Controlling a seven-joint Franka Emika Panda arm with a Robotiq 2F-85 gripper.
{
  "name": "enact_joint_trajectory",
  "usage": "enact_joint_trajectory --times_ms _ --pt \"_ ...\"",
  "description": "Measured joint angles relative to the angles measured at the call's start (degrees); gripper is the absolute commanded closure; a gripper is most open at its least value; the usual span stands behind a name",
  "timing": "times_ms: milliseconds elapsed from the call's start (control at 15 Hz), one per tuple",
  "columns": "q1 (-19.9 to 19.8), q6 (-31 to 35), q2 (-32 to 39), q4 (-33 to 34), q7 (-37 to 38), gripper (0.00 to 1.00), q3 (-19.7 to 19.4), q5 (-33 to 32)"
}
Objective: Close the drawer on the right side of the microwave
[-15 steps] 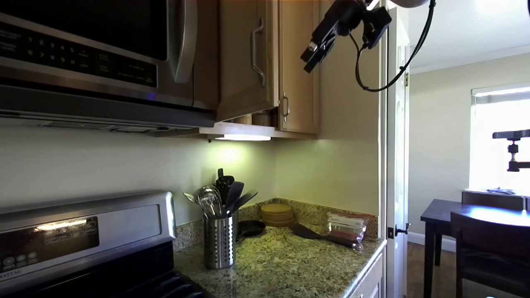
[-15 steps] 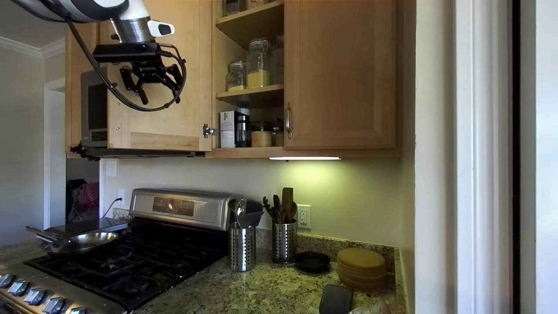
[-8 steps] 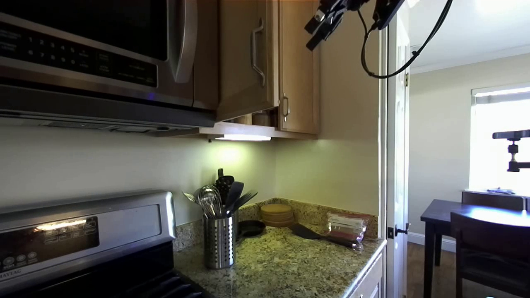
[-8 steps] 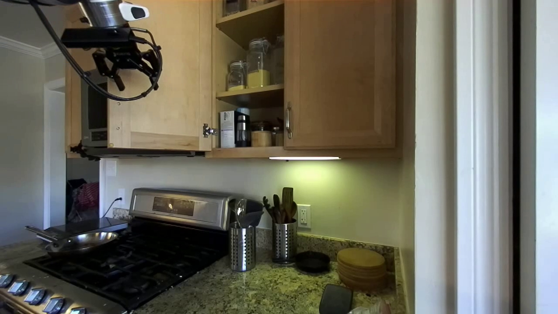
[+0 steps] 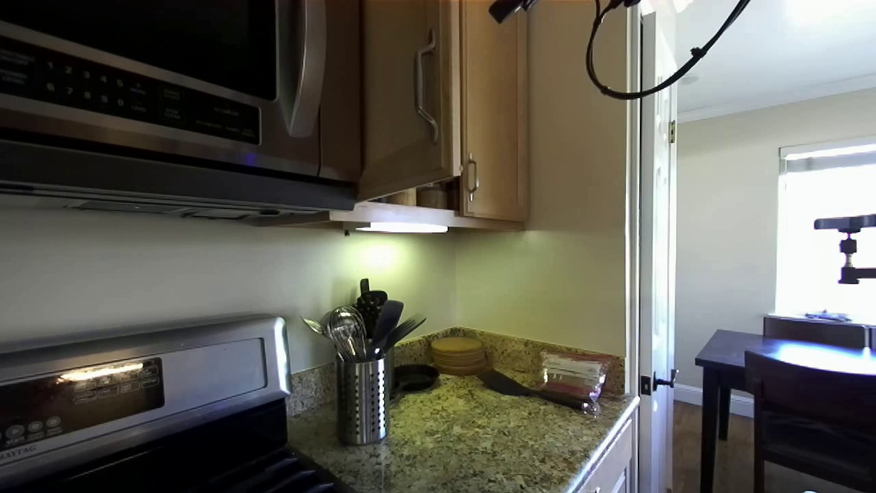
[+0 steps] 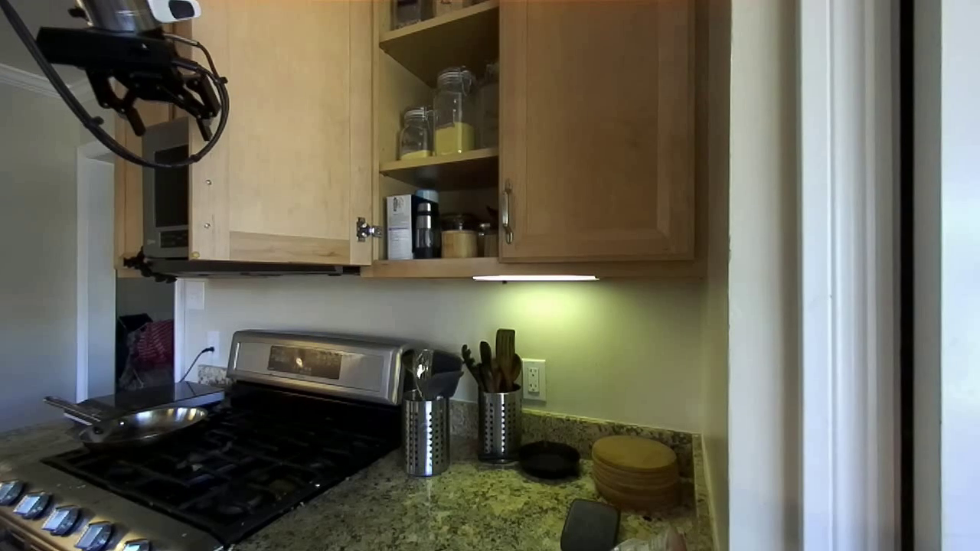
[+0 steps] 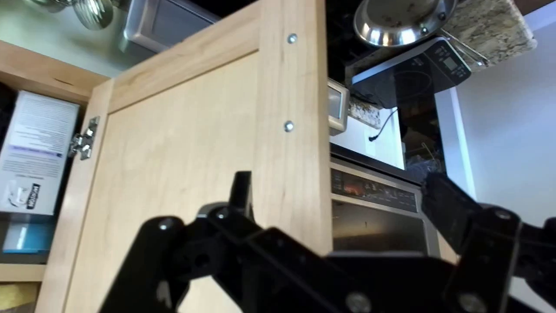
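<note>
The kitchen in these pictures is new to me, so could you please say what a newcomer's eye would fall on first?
The wooden door, standing open left of jars in an exterior view, probably draws it first. The black gripper comes next, spread open across the bottom of the wrist view. Under the wall cabinet, a lamp shines brightly in both exterior views.

There is one microwave [image 5: 157,103], one stove [image 6: 253,444], one claw [image 7: 338,188] and two utensil holders [image 6: 426,436].
</note>
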Motion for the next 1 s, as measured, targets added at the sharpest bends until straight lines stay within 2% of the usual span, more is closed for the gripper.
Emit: enact_joint_trajectory --times_ms 200,533,1000 --pt "0.6 1.9 0.1 0.9 0.6 0.00 1.4 0.3" --pt "-0.4 9.2 2.4 0.9 4.4 0.00 4.7 -2.1" --pt "-3.0 16.1 5.4 0.9 9.4 0.00 7.1 -11.0"
